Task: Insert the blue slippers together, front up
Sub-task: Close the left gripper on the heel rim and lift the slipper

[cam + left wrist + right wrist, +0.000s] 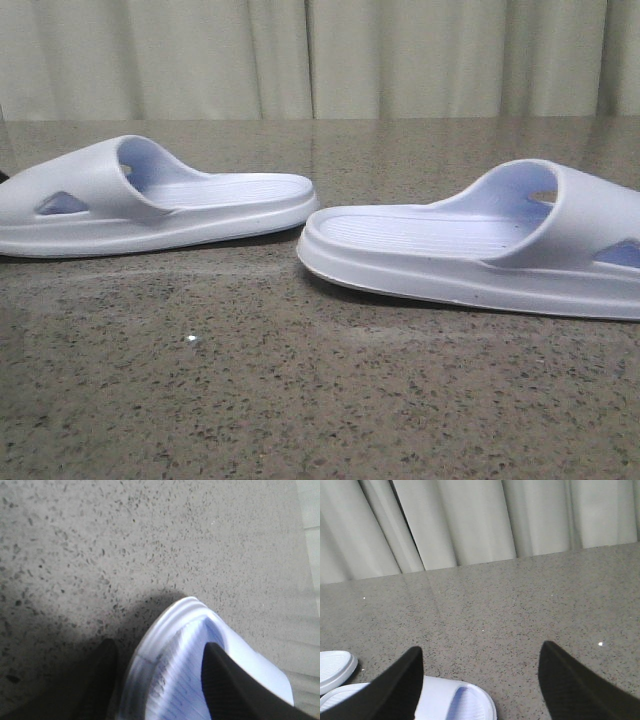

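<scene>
Two pale blue-white slippers lie flat on the speckled table, soles down. The left slipper (150, 195) has its strap at the left; the right slipper (480, 240) has its strap at the right, and their open ends nearly meet. Only a dark gripper fingertip shows at the left edge of the front view. My left gripper (160, 680) is open and straddles the rim of a slipper (170, 650), with one finger (100, 680) outside the sole and the other (225, 690) over the ribbed footbed. My right gripper (480, 680) is open and empty above the table, with a slipper (455, 700) beneath it.
The end of the other slipper (335, 667) shows at the edge of the right wrist view. A pale pleated curtain (320, 55) hangs behind the table's far edge. The speckled stone tabletop (300, 400) stretches in front of the slippers.
</scene>
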Tool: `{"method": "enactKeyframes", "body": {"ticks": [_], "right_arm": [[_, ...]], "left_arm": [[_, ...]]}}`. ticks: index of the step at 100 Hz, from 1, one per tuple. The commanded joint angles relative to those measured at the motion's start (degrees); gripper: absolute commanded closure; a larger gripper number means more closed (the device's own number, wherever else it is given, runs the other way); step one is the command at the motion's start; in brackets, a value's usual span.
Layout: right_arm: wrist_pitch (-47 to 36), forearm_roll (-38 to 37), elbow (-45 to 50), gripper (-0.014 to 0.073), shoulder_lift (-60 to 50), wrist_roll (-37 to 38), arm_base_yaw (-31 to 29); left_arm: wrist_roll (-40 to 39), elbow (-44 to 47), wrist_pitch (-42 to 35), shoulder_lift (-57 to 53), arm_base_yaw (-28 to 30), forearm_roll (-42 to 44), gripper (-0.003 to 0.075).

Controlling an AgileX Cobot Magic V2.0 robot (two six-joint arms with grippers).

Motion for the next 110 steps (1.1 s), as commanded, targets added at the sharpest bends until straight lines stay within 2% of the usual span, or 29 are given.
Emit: {"method": "enactKeyframes", "body": {"ticks": [1,33,76,94,110], "right_arm": [[-4.72,0.93,-1.76,0.0169,1.26,-0.17,0.1],[-4.72,2.5,-1.76,0.0169,1.26,-0.17,0.1],[-4.72,2.72,-1.76,0.0169,1.26,-0.17,0.1],[-4.72,2.72,-1.76,0.0169,1.26,-0.17,0.1],[-4.72,2.72,-1.76,0.0169,1.26,-0.17,0.1]], "left_arm": [[0.02,0.31,3.95,0.58,-0.32,0.65,0.0373],[0.02,0.31,4.14,0.58,-0.32,0.65,0.039],[1.38,0.31,3.42,0.58,-0.32,0.65,0.0706],[2.55,0.31,3.07,0.58,-0.32,0.55,0.0703],[7.81,0.31,3.33,0.23,-0.32,-3.1,0.0703]]}}
